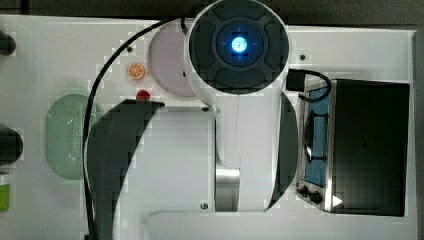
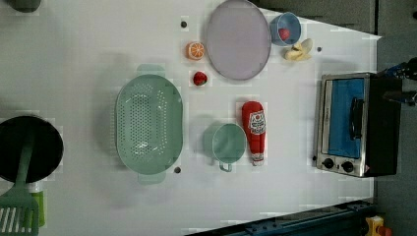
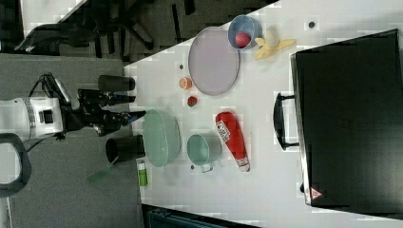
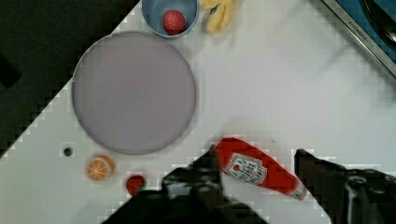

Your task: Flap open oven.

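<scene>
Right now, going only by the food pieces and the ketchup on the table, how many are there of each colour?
Red: 3, namely the ketchup bottle, the strawberry and the red fruit in the blue bowl
Orange: 1, the orange slice
Yellow: 1, the banana
Total: 5

Top view: robot arm [image 1: 235, 100] covers the table's middle and part of the oven [image 1: 370, 145] front. Wrist view: oven cut off at corner. Knob markings too small to read.
</scene>
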